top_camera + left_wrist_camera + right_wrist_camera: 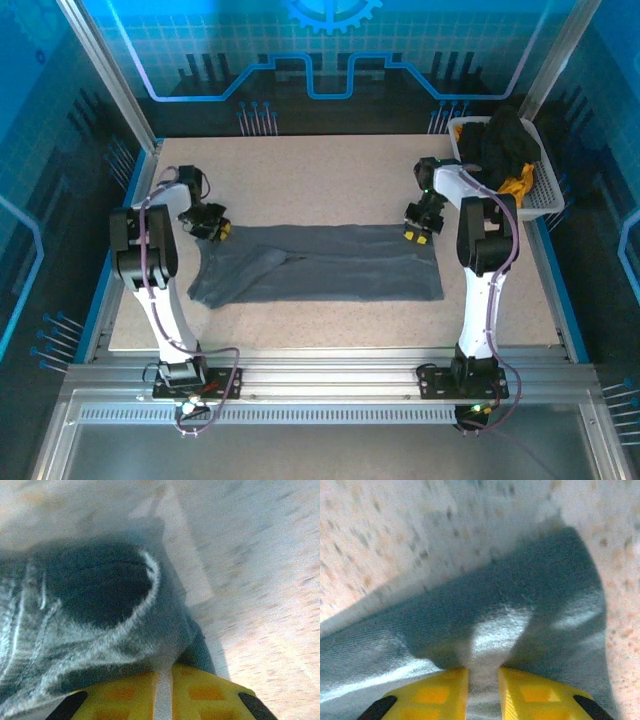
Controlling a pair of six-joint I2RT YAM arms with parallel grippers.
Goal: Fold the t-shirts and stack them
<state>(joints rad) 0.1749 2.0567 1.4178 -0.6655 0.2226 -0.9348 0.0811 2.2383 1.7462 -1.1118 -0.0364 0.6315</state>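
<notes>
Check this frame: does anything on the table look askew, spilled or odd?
Mildly. The slate-grey cloth t-shirt lies as a long band, its left end bunched and sagging nearer than the squarer right end. The white slatted plastic basket at the far right corner sits angled, black and orange-yellow shirts heaped above its rim.

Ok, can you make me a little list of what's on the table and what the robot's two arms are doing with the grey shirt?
Grey t-shirt: lying as a long strip across the table
Left tool: pinching the shirt's far left corner
Right tool: part open at the shirt's far right corner
Basket: white, at the table's far right corner
In basket: black t-shirt and orange-yellow t-shirt, heaped unfolded
</notes>
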